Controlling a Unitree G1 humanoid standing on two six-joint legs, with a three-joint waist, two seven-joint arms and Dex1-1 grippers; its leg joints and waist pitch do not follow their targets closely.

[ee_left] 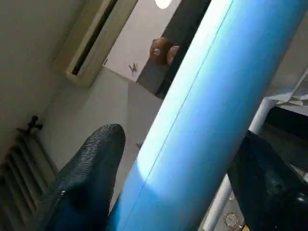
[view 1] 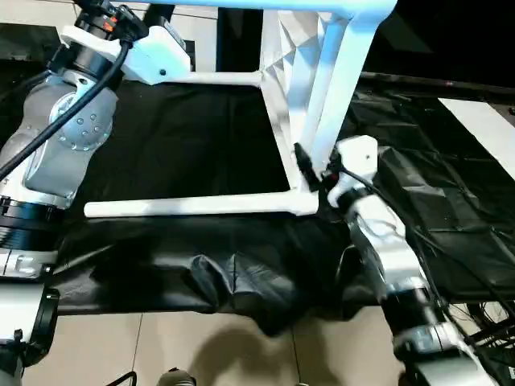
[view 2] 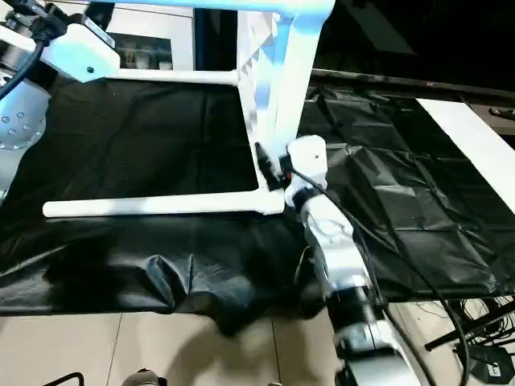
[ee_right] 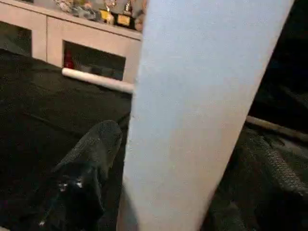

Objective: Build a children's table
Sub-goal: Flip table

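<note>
Table [view 1: 278,104] on its side on the cloth [view 1: 177,153], legs [view 1: 201,207] pointing left.

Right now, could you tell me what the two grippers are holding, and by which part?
Both hold the children's table, tipped on its side: the left gripper straddles one leg, the right gripper the edge of the table top.

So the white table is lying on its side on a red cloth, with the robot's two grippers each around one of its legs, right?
Not quite: the cloth is black, not red, as the left eye view shows. Nor are both grippers around legs. The children's table lies on its side, the right gripper is around the edge of the table top, and the left wrist view shows the left gripper around a leg.
</note>
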